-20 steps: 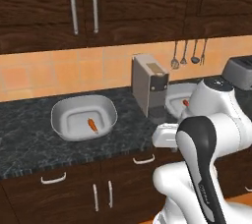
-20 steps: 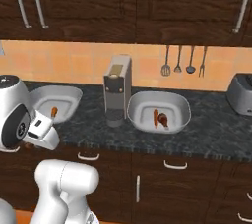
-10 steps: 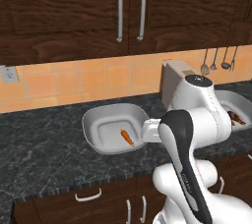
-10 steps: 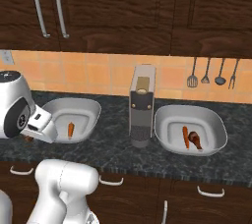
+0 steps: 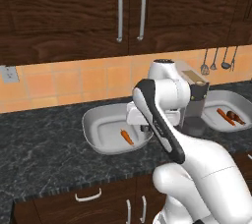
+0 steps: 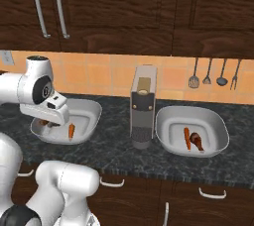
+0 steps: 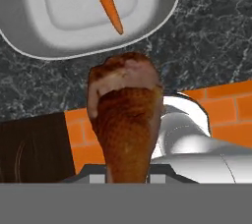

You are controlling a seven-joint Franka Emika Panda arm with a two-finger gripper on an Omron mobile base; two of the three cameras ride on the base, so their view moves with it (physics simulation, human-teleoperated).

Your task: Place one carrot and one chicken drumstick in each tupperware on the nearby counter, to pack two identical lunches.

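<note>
My gripper (image 7: 127,171) is shut on a brown chicken drumstick (image 7: 125,115), which stands up between the fingers and hides them. In the right base view the gripper (image 6: 47,123) hangs low over the near left part of the left tupperware (image 6: 87,108). That tupperware (image 5: 96,120) holds one carrot (image 5: 127,136), which the hand view shows as the carrot (image 7: 107,3) lying inside the tupperware's rim (image 7: 167,2). The right tupperware (image 6: 216,123) holds a carrot (image 6: 187,137) and a drumstick (image 6: 197,141). Both stand on the speckled counter (image 6: 114,153).
A boxy silver coffee machine (image 6: 143,106) stands between the two containers, close to my arm's wrist (image 5: 147,115). Utensils (image 6: 213,74) hang on the orange tiled wall. Dark wall cabinets (image 5: 128,7) hang above, and drawers with silver handles (image 5: 88,197) sit below the counter edge.
The whole picture has shifted as the base drove along the counter. The hand, still holding the drumstick, now hangs over the left tupperware instead of beside its near edge.
</note>
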